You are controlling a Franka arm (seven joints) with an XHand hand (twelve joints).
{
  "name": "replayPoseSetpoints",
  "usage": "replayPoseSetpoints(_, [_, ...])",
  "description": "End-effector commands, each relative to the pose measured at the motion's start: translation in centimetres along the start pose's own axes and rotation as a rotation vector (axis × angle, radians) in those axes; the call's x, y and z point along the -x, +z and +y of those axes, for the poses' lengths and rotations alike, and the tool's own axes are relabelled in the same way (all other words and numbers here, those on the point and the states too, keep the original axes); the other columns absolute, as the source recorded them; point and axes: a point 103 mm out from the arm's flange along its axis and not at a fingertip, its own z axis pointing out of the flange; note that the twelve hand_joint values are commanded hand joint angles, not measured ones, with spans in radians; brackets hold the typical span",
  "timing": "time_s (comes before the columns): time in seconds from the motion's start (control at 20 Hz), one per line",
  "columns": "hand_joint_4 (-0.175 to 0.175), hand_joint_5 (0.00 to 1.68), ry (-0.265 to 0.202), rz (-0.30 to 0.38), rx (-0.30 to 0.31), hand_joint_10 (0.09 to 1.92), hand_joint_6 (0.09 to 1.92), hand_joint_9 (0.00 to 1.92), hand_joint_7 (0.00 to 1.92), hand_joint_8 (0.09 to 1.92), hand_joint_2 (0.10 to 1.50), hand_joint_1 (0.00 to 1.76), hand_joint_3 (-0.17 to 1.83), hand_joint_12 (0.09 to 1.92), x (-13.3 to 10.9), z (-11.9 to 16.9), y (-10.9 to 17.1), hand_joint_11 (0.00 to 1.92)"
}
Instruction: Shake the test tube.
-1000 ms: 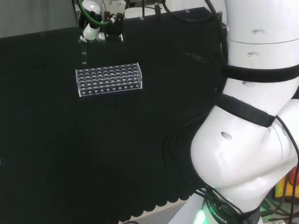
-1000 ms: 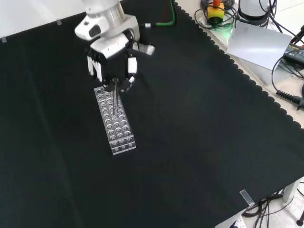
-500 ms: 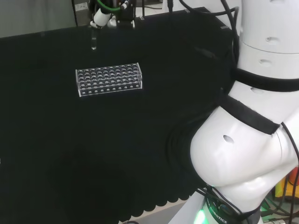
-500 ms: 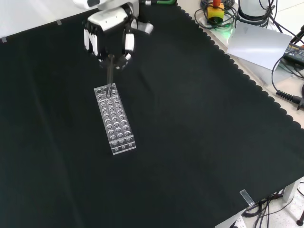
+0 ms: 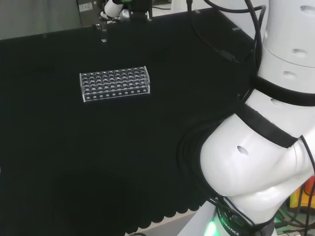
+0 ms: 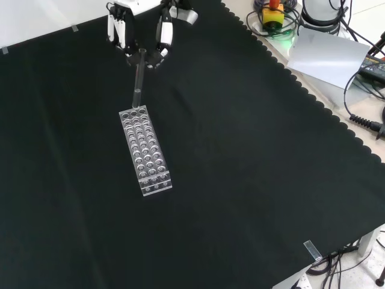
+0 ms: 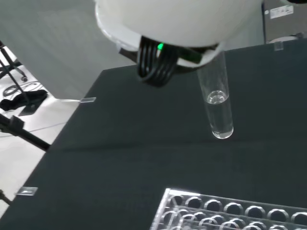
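Observation:
My hand (image 6: pixel 139 29) hangs at the top of the front view with its fingers curled round a clear test tube (image 6: pixel 138 75). The tube points straight down and its tip is above the far end of the clear rack (image 6: pixel 145 149). In the wrist view the test tube (image 7: pixel 217 101) holds a little clear liquid at its rounded bottom, well above the rack (image 7: pixel 225 212). In the head view the hand (image 5: pixel 114 7) is at the top edge, with the tube (image 5: pixel 103 35) hanging beyond the rack (image 5: pixel 114 83).
The rack's holes look empty. The black cloth's scalloped edge (image 6: pixel 313 99) runs along the right of the front view, with cables and a grey sheet (image 6: pixel 328 57) beyond it. The arm's white links (image 5: pixel 266 142) stand at the right of the head view.
The hand has risen with the test tube, lifting it from the air above the rack to higher up.

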Motion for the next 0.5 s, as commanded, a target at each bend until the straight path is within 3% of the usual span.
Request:
replayPoseSetpoints(0.05, [-0.175,1.38,0.087,-0.068,-0.001,0.62,0.5,1.57,1.44,0.5,0.53,1.33,0.81,1.0,4.2,-1.2,-1.4,1.14])
replayPoseSetpoints(0.5, [-0.175,1.38,0.268,-0.201,-0.008,0.63,0.5,1.57,1.44,0.5,0.52,1.33,0.81,1.0,14.1,-4.5,-4.3,1.14])
